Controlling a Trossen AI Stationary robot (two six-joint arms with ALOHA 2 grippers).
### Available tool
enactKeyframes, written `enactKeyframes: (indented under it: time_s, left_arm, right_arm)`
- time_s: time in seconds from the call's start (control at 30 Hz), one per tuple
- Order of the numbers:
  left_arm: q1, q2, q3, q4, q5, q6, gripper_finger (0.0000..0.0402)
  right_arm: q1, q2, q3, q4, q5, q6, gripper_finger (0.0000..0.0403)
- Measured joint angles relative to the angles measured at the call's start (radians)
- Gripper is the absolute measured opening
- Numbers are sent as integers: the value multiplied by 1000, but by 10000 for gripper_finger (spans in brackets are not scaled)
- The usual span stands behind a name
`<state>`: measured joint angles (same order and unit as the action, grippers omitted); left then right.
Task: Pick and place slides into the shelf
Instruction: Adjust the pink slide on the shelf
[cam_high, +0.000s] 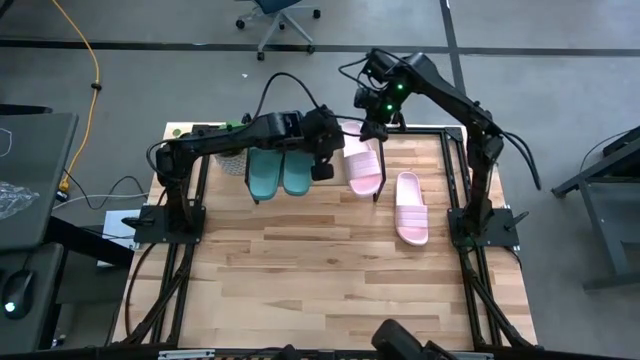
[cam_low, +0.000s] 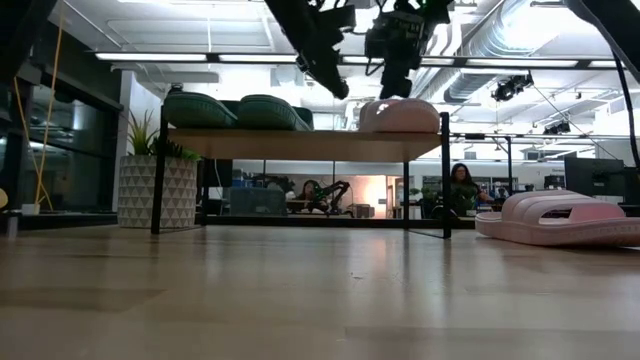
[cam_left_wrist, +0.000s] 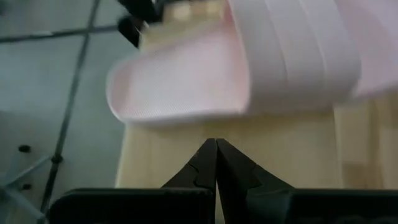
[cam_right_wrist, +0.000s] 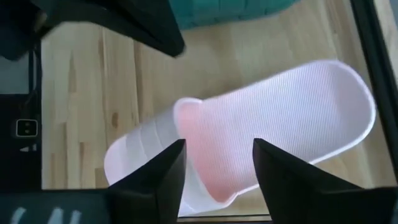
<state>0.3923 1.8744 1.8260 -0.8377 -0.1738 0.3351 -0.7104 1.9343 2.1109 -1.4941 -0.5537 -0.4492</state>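
With its fingers apart above the pink slide (cam_right_wrist: 249, 130) on the shelf (cam_low: 300, 143), the right gripper (cam_right_wrist: 214, 165) risks nudging it off, while the left gripper (cam_left_wrist: 216, 163) hovers pressed together alongside.

A light wooden desk (cam_high: 320, 270) sits on grey floor. Well beyond the jaws, a wheeled office chair (cam_high: 278, 18) stands at the far edge. A yellow cable (cam_high: 92, 70) trails off to the left. A potted plant in a white patterned planter (cam_low: 152, 185) stands far left. A seated person (cam_low: 462, 188) appears in the room behind.
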Motion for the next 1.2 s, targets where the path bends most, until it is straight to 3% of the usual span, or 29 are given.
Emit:
enactKeyframes:
  time_s: [0.2, 0.53, 1.2]
  left_arm:
    - [0, 0, 1, -122, 6, -1, 0]
    - [0, -10, 2, -168, 80, 9, 0]
    - [0, -170, 2, -274, 87, 60, 0]
  right_arm:
    - [0, 5, 0, -25, 10, 5, 183]
    - [49, 5, 0, -27, -12, -20, 183]
    - [55, 78, 0, -75, 1, -5, 202]
